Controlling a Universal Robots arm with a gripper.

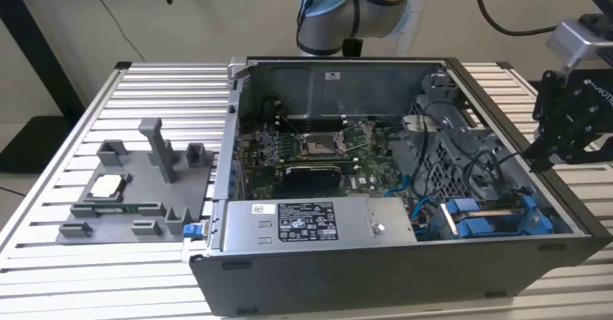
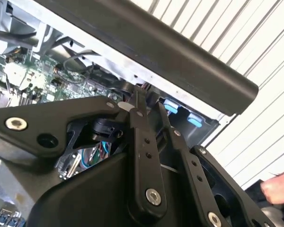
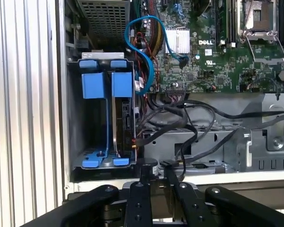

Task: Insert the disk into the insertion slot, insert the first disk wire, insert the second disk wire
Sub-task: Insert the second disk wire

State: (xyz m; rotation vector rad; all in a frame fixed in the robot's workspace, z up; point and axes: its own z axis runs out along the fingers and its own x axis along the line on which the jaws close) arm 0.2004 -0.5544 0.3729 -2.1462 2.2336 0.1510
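My fingers (image 3: 141, 194) are drawn in narrow, almost together, holding a black wire. My gripper (image 1: 536, 158) hangs just outside the computer case (image 1: 383, 277), by its wall on the exterior view's right. The disk (image 3: 124, 113) stands on edge in the insertion slot (image 3: 72, 123) at the near right corner, its broad face hidden. Black wires (image 3: 199, 113) run beside it; I cannot tell whether any is plugged in. The power-supply box (image 1: 316, 223) bears a white printed label. Possibly a hand (image 2: 280, 187), cut off.
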